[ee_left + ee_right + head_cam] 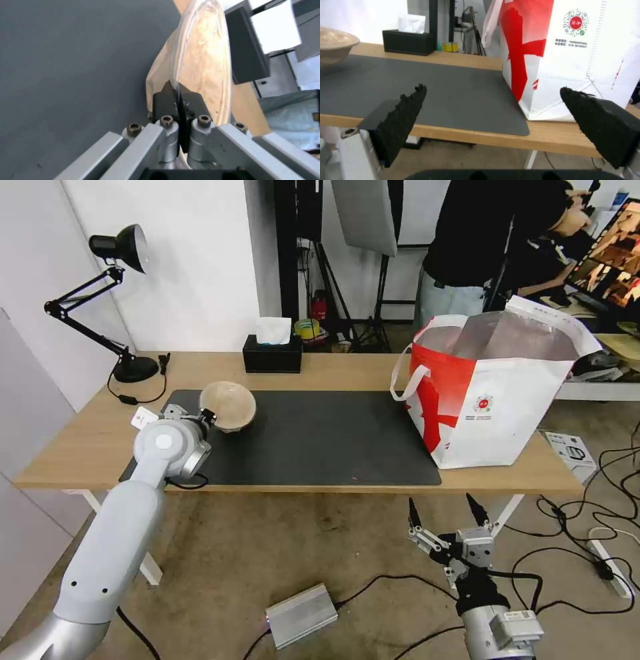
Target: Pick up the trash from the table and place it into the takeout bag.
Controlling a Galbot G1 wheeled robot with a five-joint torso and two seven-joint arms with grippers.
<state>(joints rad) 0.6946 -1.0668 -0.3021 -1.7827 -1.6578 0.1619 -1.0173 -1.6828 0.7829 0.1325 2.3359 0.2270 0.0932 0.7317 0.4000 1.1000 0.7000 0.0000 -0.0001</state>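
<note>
Beige paper bowl [229, 405], round and fibrous, rim pinched by left gripper [179, 98]; right gripper [448, 517] gapes wide.

Splayed right tool [493, 110] faces takeout bag [586, 62].

The head view looks down and forward over the long light-wood table [333, 370]. The left wrist view sits very close to the beige paper bowl [203, 62]. The right wrist view looks from a little above the table top, slightly down across the dark grey rectangular mat [453, 92], and also sees this bowl [335, 46].
</note>
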